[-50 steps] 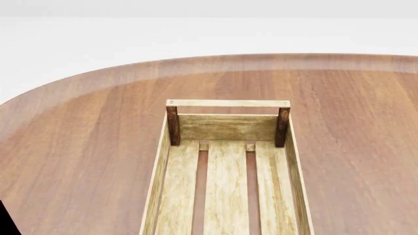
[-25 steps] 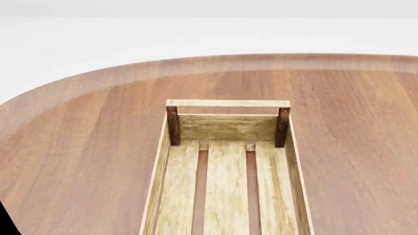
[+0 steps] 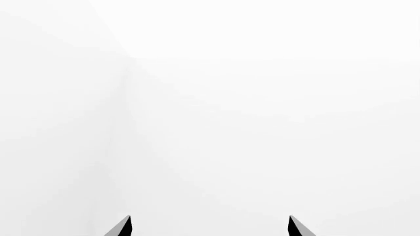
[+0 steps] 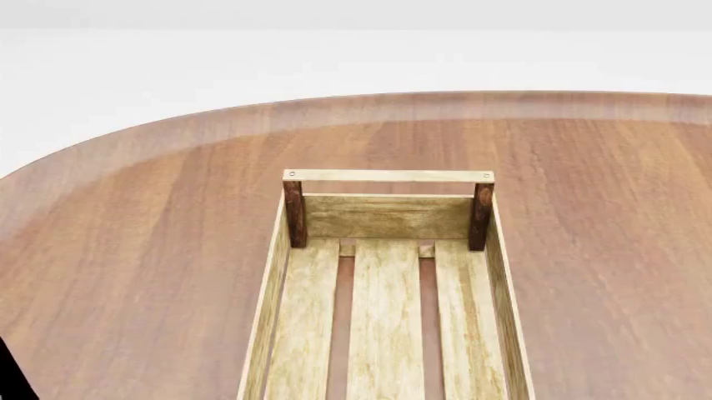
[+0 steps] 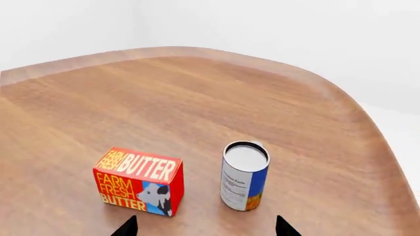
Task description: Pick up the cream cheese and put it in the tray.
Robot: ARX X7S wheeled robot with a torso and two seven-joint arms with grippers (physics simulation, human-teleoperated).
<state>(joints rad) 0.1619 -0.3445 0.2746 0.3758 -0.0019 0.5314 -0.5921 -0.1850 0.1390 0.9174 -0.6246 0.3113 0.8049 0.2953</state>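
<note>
The tray point(image 4: 388, 176) is a light-wood crate with a slatted bottom and dark corner posts. It stands on the round wooden table point(image 4: 133, 250) in the middle of the head view, and nothing lies in the part that shows. The cream cheese is out of view in every frame. My left gripper point(image 3: 208, 226) is open and empty, and faces only white wall. My right gripper point(image 5: 206, 227) is open and empty. It hovers over the table just short of the butter box and the can.
A red-orange butter box point(image 5: 139, 181) and a blue-and-white can point(image 5: 244, 175) stand side by side on the table in the right wrist view, with the curved table edge point(image 5: 367, 128) beyond them. A dark sliver of arm point(image 4: 9, 375) shows at the head view's bottom left.
</note>
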